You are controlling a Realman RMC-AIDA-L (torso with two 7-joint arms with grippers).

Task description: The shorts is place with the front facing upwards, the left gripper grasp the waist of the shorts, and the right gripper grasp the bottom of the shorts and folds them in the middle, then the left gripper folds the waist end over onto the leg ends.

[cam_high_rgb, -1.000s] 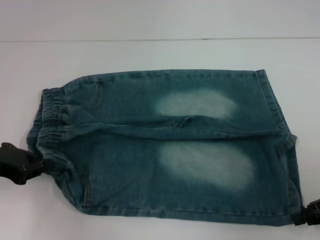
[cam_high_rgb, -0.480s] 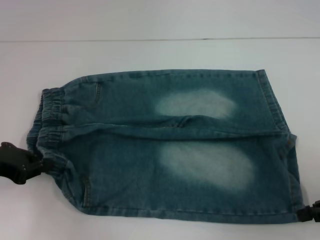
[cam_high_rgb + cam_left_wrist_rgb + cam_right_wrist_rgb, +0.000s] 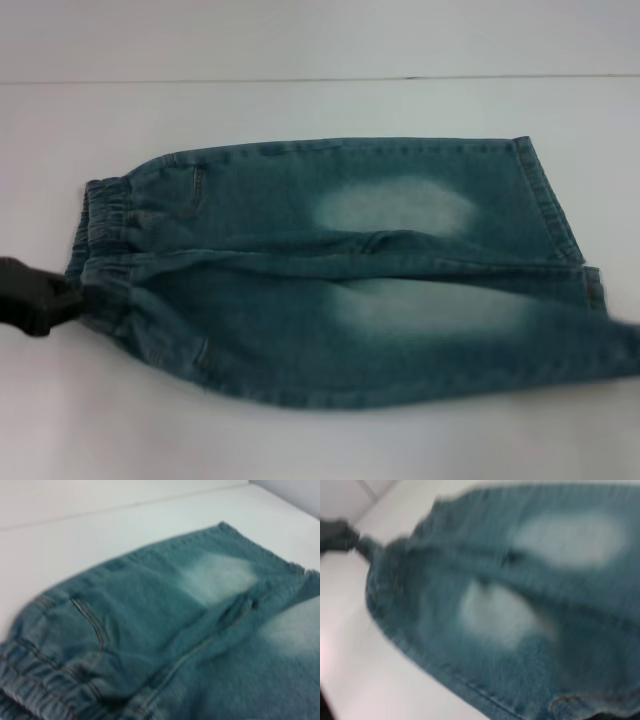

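One pair of shorts (image 3: 330, 270), blue-green washed denim, lies lengthwise across the middle of the white tabletop (image 3: 300, 110). The elastic waistband (image 3: 105, 215) points toward the tabletop's left edge and the leg ends (image 3: 550, 200) toward its right edge. The front faces upward, and two pale faded patches (image 3: 395, 208) mark the thighs, one on each leg. A curved pocket seam (image 3: 197, 188) shows just beside the waistband on the far leg.

The far leg rests flat, and its stitched hem is sharply outlined near the right edge. The near leg is drawn taut into a narrower band than the far one. Its hem end runs off toward the near right corner, too blurred to trace.

The left gripper (image 3: 68, 297) sits by the left edge of the tabletop, at the near corner of the waistband. Its jaws are clenched on the gathered elastic, and the cloth is pulled to a point where it meets the black tips. The right wrist view shows this same left gripper (image 3: 340, 534) at the far end of the shorts (image 3: 495, 605), with the fabric stretched toward it.

The left wrist view looks along the shorts (image 3: 150, 615) from the waist end. It shows the ruffled waistband (image 3: 35, 690) closest, then the pocket seam (image 3: 90, 625), with the centre seam running between the two legs.

The right gripper's jaws are closed on the near leg's hem.
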